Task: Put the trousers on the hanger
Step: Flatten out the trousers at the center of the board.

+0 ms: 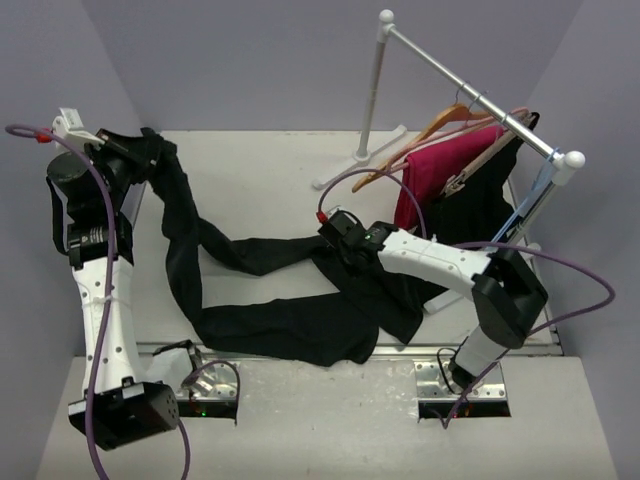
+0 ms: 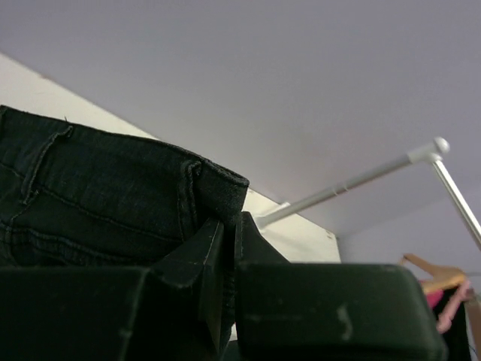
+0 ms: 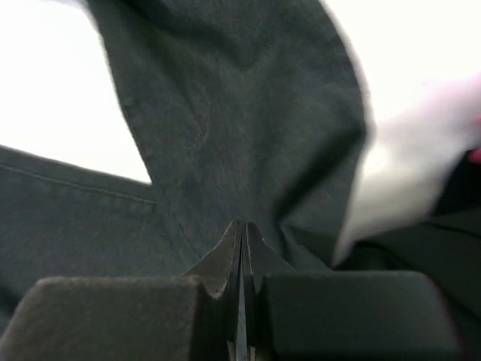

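The black trousers (image 1: pixel 270 325) sprawl across the white table (image 1: pixel 270 170), and one end rises to the far left. My left gripper (image 1: pixel 148 148) is held high there and is shut on their waistband (image 2: pixel 113 203), with the fabric pinched between the jaws (image 2: pixel 229 222). My right gripper (image 1: pixel 335 235) is at mid-table, shut on nothing, its bare tips just above the trouser fabric (image 3: pixel 225 113). The tan wooden hanger (image 1: pixel 432 128) hangs on the rail at the back right, apart from both grippers. It also shows small in the left wrist view (image 2: pixel 428 272).
A white rack with a silver rail (image 1: pixel 470 95) stands at the back right. On it hang a magenta garment (image 1: pixel 440 175), another black garment (image 1: pixel 480 210) clipped to a flat wooden hanger, and a thin blue hanger (image 1: pixel 530 205). The rack's foot (image 1: pixel 345 170) rests on the table.
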Motion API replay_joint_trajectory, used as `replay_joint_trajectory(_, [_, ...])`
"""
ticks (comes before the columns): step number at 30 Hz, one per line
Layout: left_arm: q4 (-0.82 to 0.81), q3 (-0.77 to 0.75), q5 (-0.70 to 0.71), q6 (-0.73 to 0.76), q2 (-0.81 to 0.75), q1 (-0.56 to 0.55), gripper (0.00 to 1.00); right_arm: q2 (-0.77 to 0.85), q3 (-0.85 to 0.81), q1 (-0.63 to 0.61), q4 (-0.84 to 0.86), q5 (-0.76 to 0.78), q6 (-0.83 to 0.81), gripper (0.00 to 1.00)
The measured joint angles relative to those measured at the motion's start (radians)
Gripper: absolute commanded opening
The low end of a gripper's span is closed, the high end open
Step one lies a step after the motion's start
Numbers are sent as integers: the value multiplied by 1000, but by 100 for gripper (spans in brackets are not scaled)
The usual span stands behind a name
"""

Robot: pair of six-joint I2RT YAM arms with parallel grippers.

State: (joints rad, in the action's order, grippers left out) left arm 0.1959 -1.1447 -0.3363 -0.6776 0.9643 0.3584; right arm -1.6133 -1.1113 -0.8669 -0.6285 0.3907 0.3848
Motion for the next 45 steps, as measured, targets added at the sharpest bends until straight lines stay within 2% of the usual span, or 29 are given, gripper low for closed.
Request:
replay_joint_trajectory(4, [-137, -69, -150, -27, 95, 0, 0, -152, -2, 83, 51, -74, -12, 0])
replay_joint_trajectory(9, [-302, -209, -244, -84, 198, -1, 0, -280, -21, 182, 69, -165, -24, 0])
replay_joint_trajectory(12, [-426, -294, -280, -150, 275, -3, 0, -274, -19, 216, 74, -206, -24, 0])
replay_joint_trajectory(18, [-762, -528, -363, -385, 591, -6, 0, -154, 125, 255, 95, -285, 1, 0])
replay_joint_trajectory(21, [-835, -571, -391, -458, 731, -6, 0, -63, 207, 255, 65, -327, 21, 0])
replay_joint_trajectory(27, [-794, -564, -414, -465, 896, -5, 0, 89, 283, 229, 51, -436, 46, 2])
replay_joint_trajectory(30, [-662, -540, -367, -405, 924, 2, 2, 131, 282, 222, 53, -484, 48, 4])
replay_joint_trajectory(34, [-469, -522, -281, -356, 941, 37, 9, 126, 279, 222, 63, -550, 49, 16])
replay_joint_trajectory(36, [-383, -521, -243, -344, 965, 67, 14, 116, 279, 222, 80, -591, 54, 17])
replay_joint_trajectory(40, [-161, -543, -128, -294, 1037, 112, 41, 80, 275, 219, 112, -647, 59, 17])
replay_joint_trajectory(41, [-104, -552, -92, -273, 1055, 119, 52, 68, 272, 217, 115, -655, 60, 17])
replay_joint_trajectory(42, [-38, -567, -50, -251, 1068, 122, 67, 54, 268, 214, 119, -661, 60, 17])
replay_joint_trajectory(43, [28, -582, -11, -233, 1076, 121, 90, 40, 262, 211, 121, -665, 60, 18])
replay_joint_trajectory(44, [88, -599, 28, -213, 1080, 120, 99, 29, 257, 208, 123, -669, 60, 19])
replay_joint_trajectory(45, [145, -620, 61, -189, 1081, 116, 100, 20, 252, 204, 123, -674, 60, 19])
